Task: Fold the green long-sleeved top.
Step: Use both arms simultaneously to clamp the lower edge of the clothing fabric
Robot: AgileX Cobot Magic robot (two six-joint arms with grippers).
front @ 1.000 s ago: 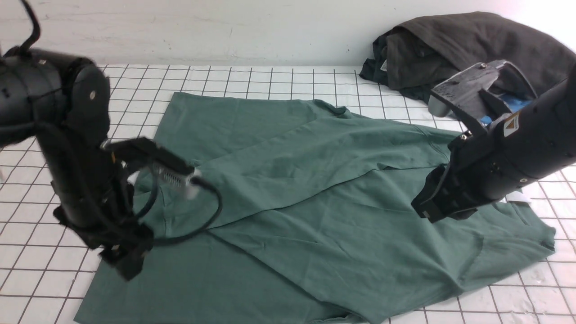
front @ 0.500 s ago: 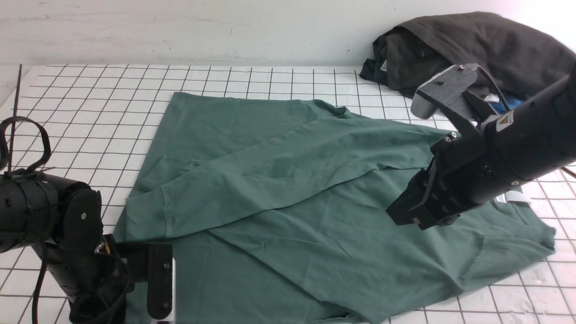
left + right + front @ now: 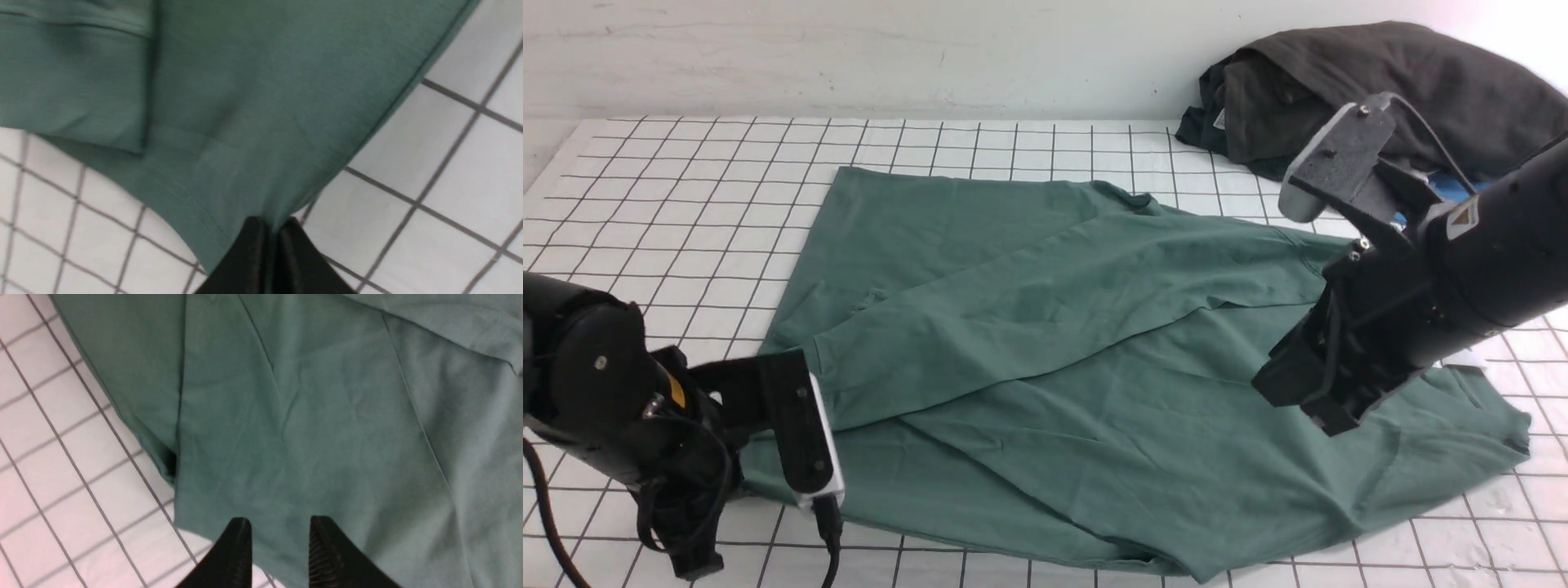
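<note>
Green top: It lies in front of my 2 arms, spread over the middle of the grid surface, wrinkled and only partly folded. I point at its body point(image 3: 1192, 408).
Folded sleeve: 1 sleeve point(image 3: 980, 327) lies slantwise across the body. I judge the sleeve stage is advanced, but the main folds remain.
Right gripper: point(image 3: 281, 522) Its fingers are apart above the cloth, and nothing is between them. I would keep it high, so that it does not drag the fabric.
Left gripper: point(image 3: 271, 232) It is clenched on the hem corner of the green top, and this edge is raised. I should lift gently, then carry the edge inward over the body in a low, slow arc.
Pinched corner: point(image 3: 261, 208) The hold looks small to me, so a quick pull could make it slip, or could twist the layers. I must set it down flat before I release.
Grid surface: point(image 3: 662, 212) White with dark lines; these could help me to judge whether an edge is straight.
Wall: point(image 3: 890, 57) Pale, with faint marks, behind the surface.
Dark garment: point(image 3: 1388, 82) Heaped at the far right; I would keep the right arm away from it.
Blue cloth: point(image 3: 1450, 188) A small part shows beside the dark heap.
</note>
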